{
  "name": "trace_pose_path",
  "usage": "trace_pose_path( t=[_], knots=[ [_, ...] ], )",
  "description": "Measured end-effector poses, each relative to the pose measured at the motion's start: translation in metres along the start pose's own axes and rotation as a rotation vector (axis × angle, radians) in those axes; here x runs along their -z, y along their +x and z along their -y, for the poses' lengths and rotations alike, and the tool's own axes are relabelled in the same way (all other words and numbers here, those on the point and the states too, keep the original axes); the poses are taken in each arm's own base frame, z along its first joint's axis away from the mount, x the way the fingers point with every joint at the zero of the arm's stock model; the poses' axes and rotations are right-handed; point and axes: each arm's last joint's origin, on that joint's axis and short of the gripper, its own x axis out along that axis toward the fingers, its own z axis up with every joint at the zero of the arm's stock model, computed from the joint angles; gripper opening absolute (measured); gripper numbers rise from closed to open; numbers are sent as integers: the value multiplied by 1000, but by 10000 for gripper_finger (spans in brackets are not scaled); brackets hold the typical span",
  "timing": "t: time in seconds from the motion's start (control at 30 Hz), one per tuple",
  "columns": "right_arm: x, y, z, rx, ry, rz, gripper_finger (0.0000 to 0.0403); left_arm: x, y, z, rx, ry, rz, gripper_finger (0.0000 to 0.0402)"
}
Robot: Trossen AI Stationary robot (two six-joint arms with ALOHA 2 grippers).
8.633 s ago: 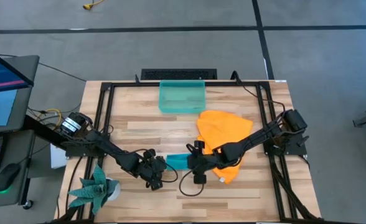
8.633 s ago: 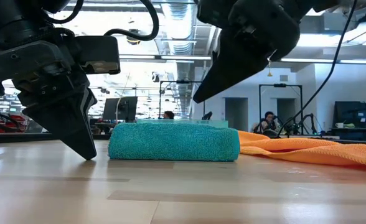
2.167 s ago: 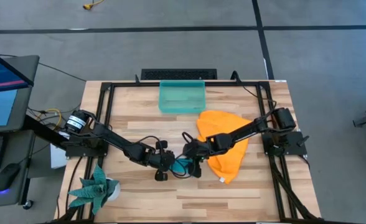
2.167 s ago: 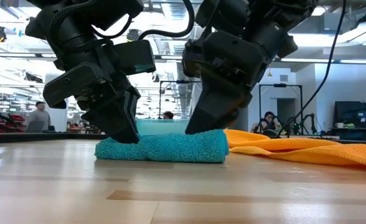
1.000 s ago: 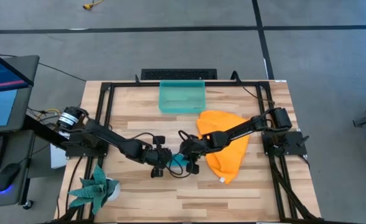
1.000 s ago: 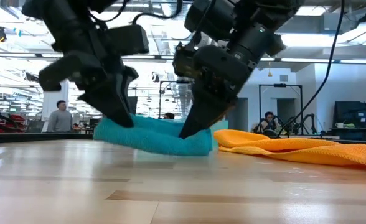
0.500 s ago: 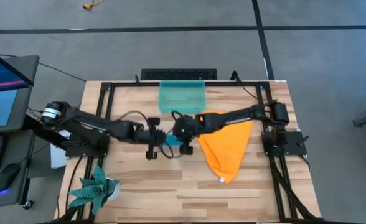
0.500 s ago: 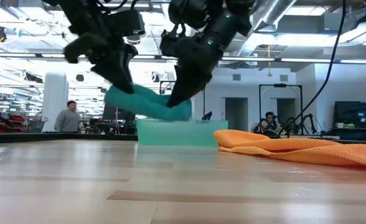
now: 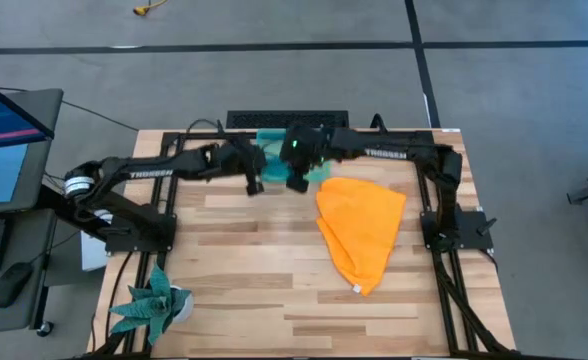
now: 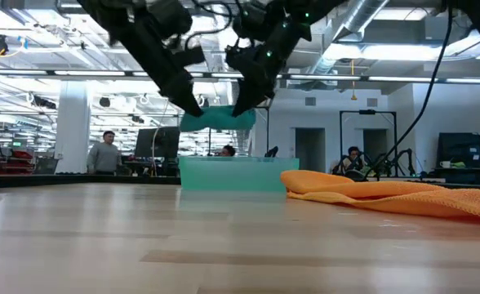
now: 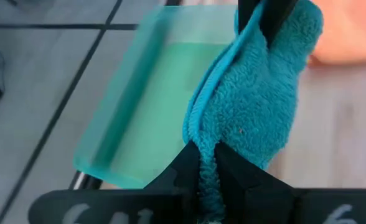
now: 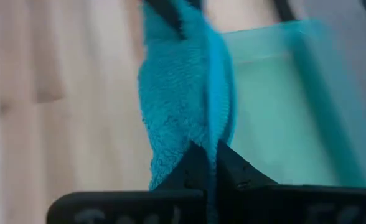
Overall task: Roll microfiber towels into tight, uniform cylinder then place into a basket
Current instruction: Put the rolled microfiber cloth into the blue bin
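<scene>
The rolled teal towel (image 10: 217,119) is held in the air above the basket (image 10: 238,175) at the far edge of the tabletop (image 9: 274,290). One end is pinched by the left tool (image 9: 255,168) and the other by the right tool (image 9: 296,166); in both wrist views the fingers are closed tight on the cloth's edge. In the low view the roll is seen clear of the basket rim, roughly level, and over its left part.

For a good placement, the roll should be centred along the basket's length, lowered by both arms at one rate so that neither end sags or unwinds, and released only once it rests on the basket floor. Release of both ends together is judged safest.

The orange towel (image 9: 359,225) lies unrolled on the tabletop, right of and nearer than the basket, clear of the descent. A plant (image 9: 154,300) stands at the near left corner, well apart. A person (image 10: 104,153) is seen in the room beyond.
</scene>
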Motion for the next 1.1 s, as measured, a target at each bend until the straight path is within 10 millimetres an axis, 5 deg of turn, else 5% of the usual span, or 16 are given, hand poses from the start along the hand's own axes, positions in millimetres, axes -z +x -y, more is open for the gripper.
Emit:
trace_pose_path(
  t=[0.2,0.43,0.7,1.1],
  knots=[
    [13,9,43,13,79,-46,24,-9,32,-34,46,-70,9,18],
    [30,35,69,17,61,-118,19,-20,75,-42,96,-31,-109,18],
    [42,30,111,33,141,-89,19,-26,109,-75,41,-38,-172,18],
    [59,69,133,-53,84,-67,19,-7,138,-101,92,-71,-216,18]
  ],
)
